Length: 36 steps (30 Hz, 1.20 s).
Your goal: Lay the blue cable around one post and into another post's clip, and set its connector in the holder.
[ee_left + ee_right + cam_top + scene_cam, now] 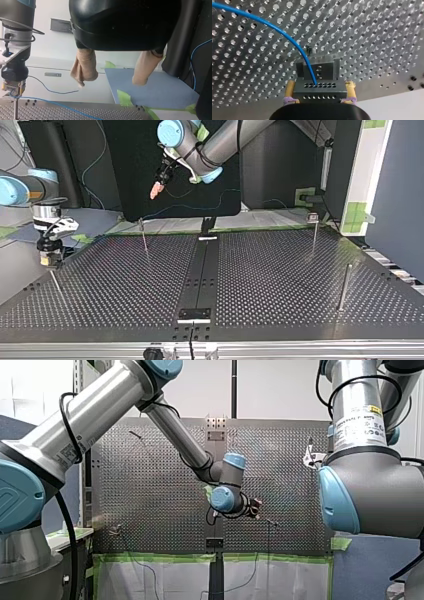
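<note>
My right gripper (320,86) is shut on a dark grey connector (319,91) with rows of holes. The blue cable (274,27) leaves the connector's top and curves away over the perforated table. A dark holder block (322,66) sits just ahead of the connector, close against it. In the top view my right gripper (50,260) stands over a thin post (55,282) at the left. My left gripper (112,77) hangs high above the table, its beige pads (83,67) open with nothing between them. From there the blue cable (62,106) trails over the table from my right gripper (13,86).
Three more thin posts stand on the perforated table: one at the back left (144,240), one at the back right (314,237), one at the right (344,287). A black rail (202,275) runs down the middle. Green tape (150,558) lines the table's edge.
</note>
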Tool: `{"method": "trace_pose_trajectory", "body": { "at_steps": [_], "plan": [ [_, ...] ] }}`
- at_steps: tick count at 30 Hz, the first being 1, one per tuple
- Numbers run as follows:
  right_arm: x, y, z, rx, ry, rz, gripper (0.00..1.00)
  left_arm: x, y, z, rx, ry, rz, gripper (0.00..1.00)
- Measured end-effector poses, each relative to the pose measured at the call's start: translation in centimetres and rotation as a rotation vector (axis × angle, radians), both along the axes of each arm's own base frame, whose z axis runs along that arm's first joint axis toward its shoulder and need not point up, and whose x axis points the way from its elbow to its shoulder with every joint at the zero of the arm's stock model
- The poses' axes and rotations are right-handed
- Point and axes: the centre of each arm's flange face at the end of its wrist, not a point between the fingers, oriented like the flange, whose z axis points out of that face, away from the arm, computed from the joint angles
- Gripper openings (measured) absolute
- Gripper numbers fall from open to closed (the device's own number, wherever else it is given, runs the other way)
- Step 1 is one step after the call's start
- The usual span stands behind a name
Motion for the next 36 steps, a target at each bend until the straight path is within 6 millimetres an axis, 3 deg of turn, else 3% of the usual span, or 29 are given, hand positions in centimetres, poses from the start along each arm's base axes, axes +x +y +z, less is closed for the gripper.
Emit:
{"method": "trace_pose_trajectory", "body": {
  "at_steps": [11, 24, 36],
  "plan": [
    [-0.71, -0.45, 0.36, -0.036, 0.015, 0.046, 0.0, -0.02, 0.01, -0.03, -0.004, 0.005, 0.001, 0.99],
    [0.08, -0.23, 0.34, -0.014, -0.063, 0.16, 0.0, -0.02, 0.01, -0.06, -0.009, 0.009, 0.003, 0.99],
    [-0.45, -0.24, 0.51, 0.028, -0.023, 0.104, 0.0, -0.01, 0.01, -0.05, -0.013, 0.01, 0.005, 0.99]
  ]
}}
